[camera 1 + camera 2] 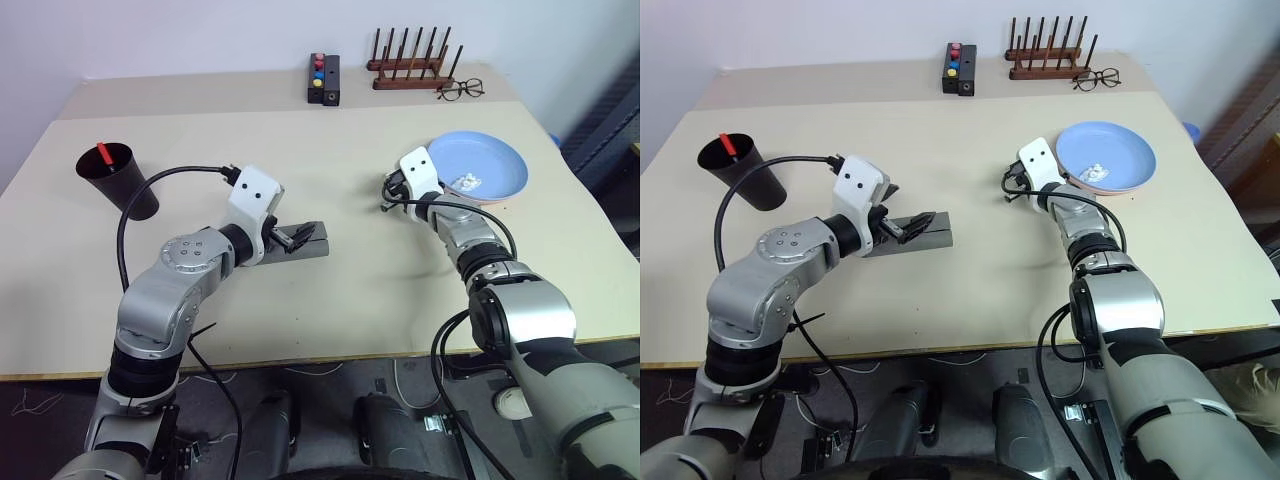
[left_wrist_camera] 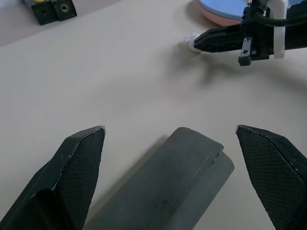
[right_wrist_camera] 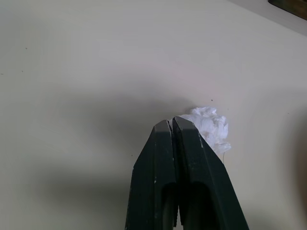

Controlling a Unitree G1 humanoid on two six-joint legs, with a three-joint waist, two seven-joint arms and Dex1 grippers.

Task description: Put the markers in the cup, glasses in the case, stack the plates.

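- The worktop (image 1: 330, 300) carried everything, and its near corners ran out of my head views.
- My left arm reached forward with its elbow out to the side; my right arm stretched further ahead toward the plates.
- The blue plate (image 1: 500, 160) sat on the pink plate (image 2: 216, 16), of which I saw little more than a rim. A small white crumpled wad (image 1: 464, 183) lay in the blue one; what it was I could not make out.
- The cup (image 1: 118, 180) stood at far left with a red-capped marker (image 1: 103, 153) poking out of it, the body hidden inside.
- The case (image 2: 163, 191) lay closed just under my left claw (image 2: 172, 139), part of it covered by the wrist, so its contents stayed hidden.
- My left claw stood wide, empty, one finger either side of the case end.
- My right claw (image 3: 173, 122) was pinched tight, its tips against a white crumpled scrap (image 3: 211, 128) on the worktop beside the plates; whether it gripped the scrap I could not tell.
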